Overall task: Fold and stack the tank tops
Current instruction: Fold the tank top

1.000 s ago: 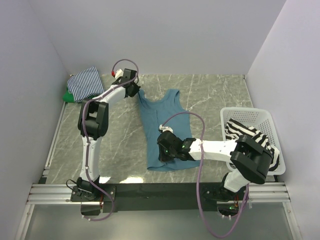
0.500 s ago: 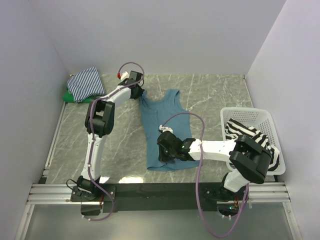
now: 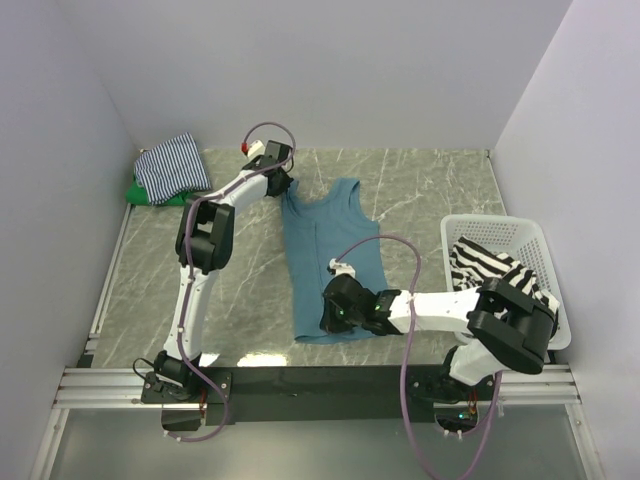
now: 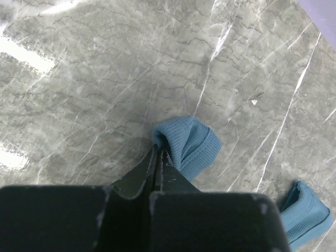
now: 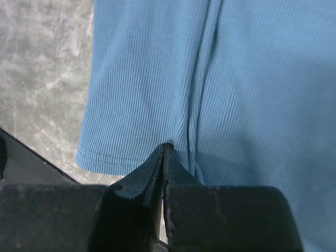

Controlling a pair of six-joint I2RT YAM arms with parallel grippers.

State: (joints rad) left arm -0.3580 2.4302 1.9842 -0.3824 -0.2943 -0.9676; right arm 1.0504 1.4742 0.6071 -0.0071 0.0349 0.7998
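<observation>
Two robot arms gripped a teal top [image 3: 330,255] spread flat on a grey marbled bench [image 3: 430,190], partway through a folding job.

Nearest the arm bases, the right tool [image 5: 164,147] was pinched tight on a pleat of cloth at the teal top's bottom hem. The top lay along the middle of the bench, hem near and straps far. To the right, a white basket [image 3: 500,222] held a black-and-white striped top [image 3: 480,262], crumpled inside the rim, not yet folded. Farther off, the left tool [image 4: 157,155] was clamped on the shoulder strap at the left of the overhead view, bunching it. In the far left corner, a thin-striped top [image 3: 172,165] lay folded on a green top [image 3: 140,193], seemingly the start of the stack. So two looked done, one was in hand, and one waited.
</observation>
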